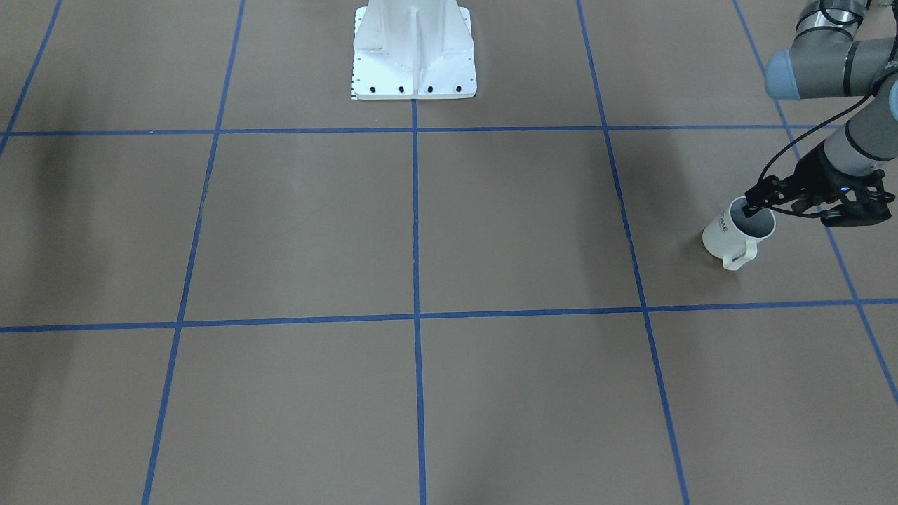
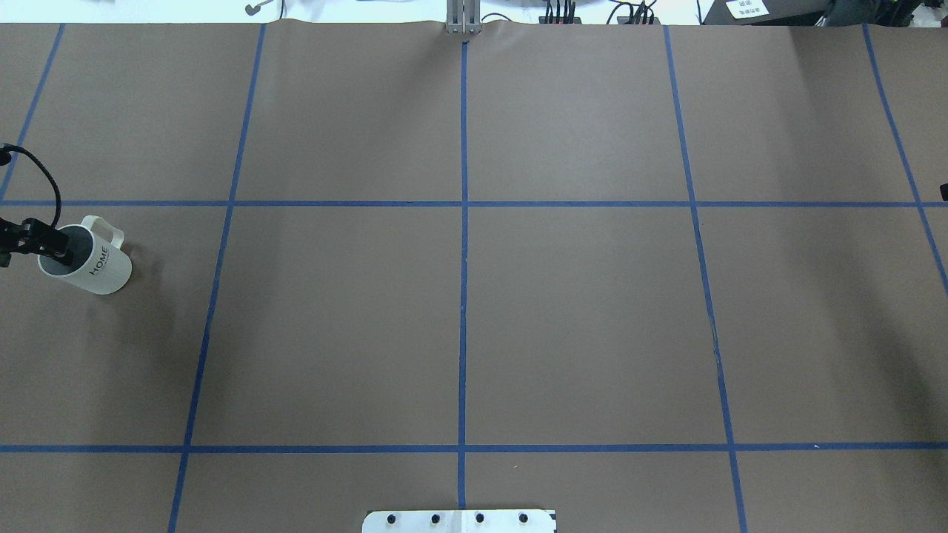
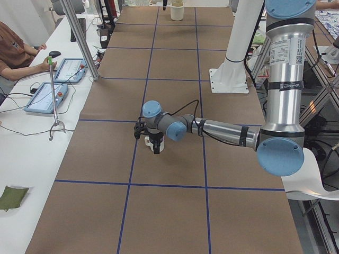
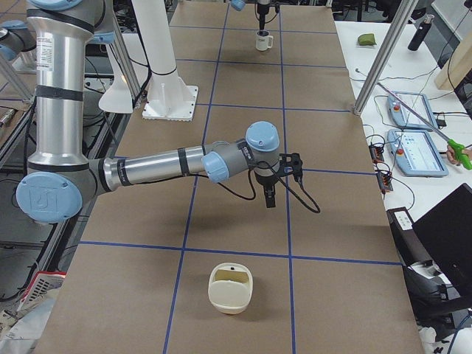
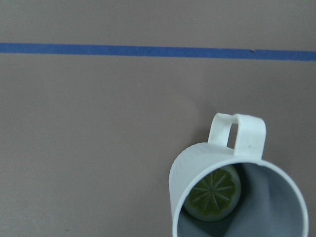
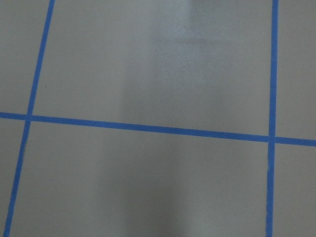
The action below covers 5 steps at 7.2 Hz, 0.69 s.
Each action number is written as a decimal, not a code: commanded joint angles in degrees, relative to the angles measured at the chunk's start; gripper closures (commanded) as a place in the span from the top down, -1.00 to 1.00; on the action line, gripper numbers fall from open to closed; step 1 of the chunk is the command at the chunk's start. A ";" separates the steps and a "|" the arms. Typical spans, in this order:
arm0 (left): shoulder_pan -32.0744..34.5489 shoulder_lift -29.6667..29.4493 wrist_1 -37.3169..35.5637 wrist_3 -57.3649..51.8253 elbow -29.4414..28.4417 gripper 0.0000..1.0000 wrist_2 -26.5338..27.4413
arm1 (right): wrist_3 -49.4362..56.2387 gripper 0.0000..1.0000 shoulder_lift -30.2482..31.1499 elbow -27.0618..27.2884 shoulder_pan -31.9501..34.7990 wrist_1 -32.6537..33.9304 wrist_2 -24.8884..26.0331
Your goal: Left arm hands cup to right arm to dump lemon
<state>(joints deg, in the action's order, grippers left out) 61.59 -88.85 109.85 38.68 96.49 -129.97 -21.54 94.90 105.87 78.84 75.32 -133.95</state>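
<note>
The cream-white cup [image 1: 722, 235] with black lettering stands upright on the brown table near its left end; it also shows in the overhead view [image 2: 104, 270]. My left gripper [image 1: 752, 207] points down from above. Its fingertips are wide apart at the cup's rim. The left wrist view looks down into the cup [image 5: 247, 136], where the yellow-green lemon [image 5: 213, 192] slice lies on the grey bottom. My right gripper [image 4: 269, 199] hangs over the table's right part, far from the cup. I cannot tell whether it is open.
The white robot base [image 1: 414, 52] stands at the table's middle edge. A cream bowl-like container [image 4: 231, 287] sits at the table's right end. Blue tape lines grid the brown table [image 2: 459, 311]. An operator [image 3: 10, 53] sits at a side bench with tablets.
</note>
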 commanded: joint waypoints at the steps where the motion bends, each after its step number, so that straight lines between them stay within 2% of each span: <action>1: -0.94 -0.36 0.10 -0.09 -0.95 0.53 0.07 | 0.01 0.99 -0.24 -0.23 -0.53 0.00 0.00; 2: -1.12 -0.36 0.10 0.17 -0.95 -0.40 -0.02 | 0.01 0.99 -0.41 -0.40 -0.71 0.00 0.00; 3: -1.12 -0.62 0.10 0.26 -0.95 -0.99 -0.02 | 0.01 0.99 -0.41 -0.49 -0.71 0.00 0.00; 5: -1.12 -1.59 -1.03 1.04 1.49 -1.00 -2.98 | -0.08 0.99 -0.59 -1.45 -0.71 0.00 0.18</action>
<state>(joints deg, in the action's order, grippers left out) 60.50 -89.91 109.52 39.20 96.34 -130.91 -21.51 94.45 105.16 78.16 75.32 -133.76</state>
